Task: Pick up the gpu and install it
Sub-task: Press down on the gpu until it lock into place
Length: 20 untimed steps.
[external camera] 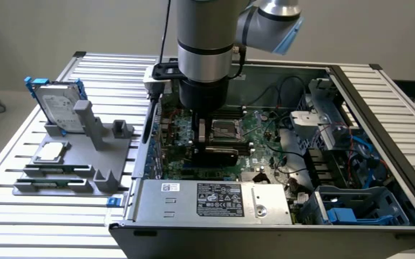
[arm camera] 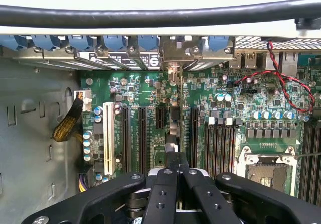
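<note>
gpu point(arm camera: 173, 126): it is under the hand, not held, edge-on in the wrist view. It is a thin dark card running straight out from the fingertips to its silver end bracket point(arm camera: 175, 53). In the exterior view it shows as a black block point(external camera: 218, 156) directly under the hand, low over the board.

gripper point(arm camera: 175, 176): drawn narrow, with both black fingers point(arm camera: 163, 194) closed on nothing at the card's near end. In the exterior view the hand point(external camera: 209, 141) is down inside the case, the arm upright above it.

seating: I cannot tell whether the card's edge is in a slot (the hand covers that spot).

expansion slots point(arm camera: 142, 138): long black ones lie on either side of the card and parallel to it. A white slot point(arm camera: 108, 138) sits further out to one side.

motherboard point(arm camera: 145, 86): green, spread beneath the hand.

CPU socket point(arm camera: 266, 166): beside the hand on the board, on the other side from the white slot.

red and black wires point(arm camera: 286, 83): twisted, beyond the socket.

case point(external camera: 265, 240): open-topped and lying flat around the hand.

power supply point(external camera: 215, 199): a silver box near the hand, along the case's front.

hard drive point(external camera: 58, 105): blue-framed, standing on a grey fixture point(external camera: 84, 156) well apart from the hand, outside the case on the slatted table point(external camera: 20, 216).
</note>
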Motion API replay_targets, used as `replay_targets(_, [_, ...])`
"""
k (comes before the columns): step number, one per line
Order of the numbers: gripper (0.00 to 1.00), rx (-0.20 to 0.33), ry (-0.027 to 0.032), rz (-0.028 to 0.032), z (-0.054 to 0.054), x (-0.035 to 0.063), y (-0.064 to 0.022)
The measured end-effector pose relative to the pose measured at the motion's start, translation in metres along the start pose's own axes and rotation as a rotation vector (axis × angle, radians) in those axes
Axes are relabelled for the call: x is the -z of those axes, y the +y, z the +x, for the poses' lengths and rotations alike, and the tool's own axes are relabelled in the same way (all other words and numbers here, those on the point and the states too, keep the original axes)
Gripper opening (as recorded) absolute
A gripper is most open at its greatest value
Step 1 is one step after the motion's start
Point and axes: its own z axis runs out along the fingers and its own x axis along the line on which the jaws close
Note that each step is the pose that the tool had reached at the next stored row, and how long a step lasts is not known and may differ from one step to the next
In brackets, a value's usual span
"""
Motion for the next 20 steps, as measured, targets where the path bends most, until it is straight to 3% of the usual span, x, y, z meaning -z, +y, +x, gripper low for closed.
replay_targets(20, [0.11, 0.000, 0.0004, -0.0002, -0.0080, -0.0071, 0.0002])
